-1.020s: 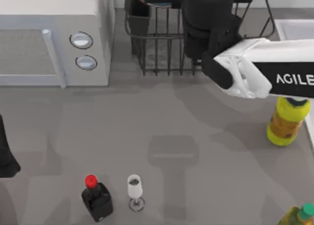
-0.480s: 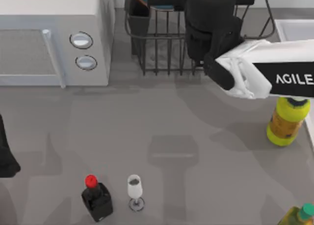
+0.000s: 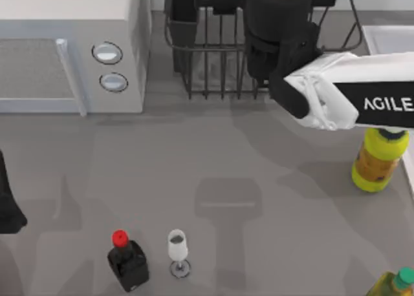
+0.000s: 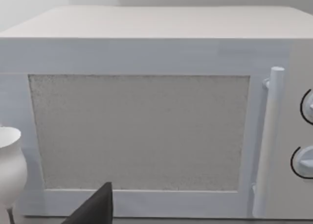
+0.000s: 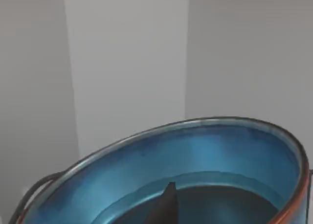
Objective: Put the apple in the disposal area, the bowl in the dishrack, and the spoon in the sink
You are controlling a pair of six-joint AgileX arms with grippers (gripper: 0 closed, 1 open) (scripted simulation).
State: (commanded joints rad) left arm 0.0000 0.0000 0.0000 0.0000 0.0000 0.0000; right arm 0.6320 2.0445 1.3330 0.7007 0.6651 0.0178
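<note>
Because the bowl (image 5: pixel 195 170) belongs in the dishrack (image 3: pixel 213 57), you have the right end effector (image 5: pixel 166 204) reaching over the rack at the counter's far edge, one dark fingertip inside the bowl; whether it grips the bowl, I cannot tell. The left arm sits parked at the left.

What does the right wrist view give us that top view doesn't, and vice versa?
Right wrist view alone: the blue bowl close up, its dark teal inside, its reddish-orange rim, with a plain pale wall behind it.

Top view alone: the microwave, the black bottle with a red cap, the wine glass, the yellow bottle, the right arm reaching over the dishrack, and the left arm parked at the table's left edge.

Shared: the dishrack, seen in the right wrist view as a dark wire by the bowl.
</note>
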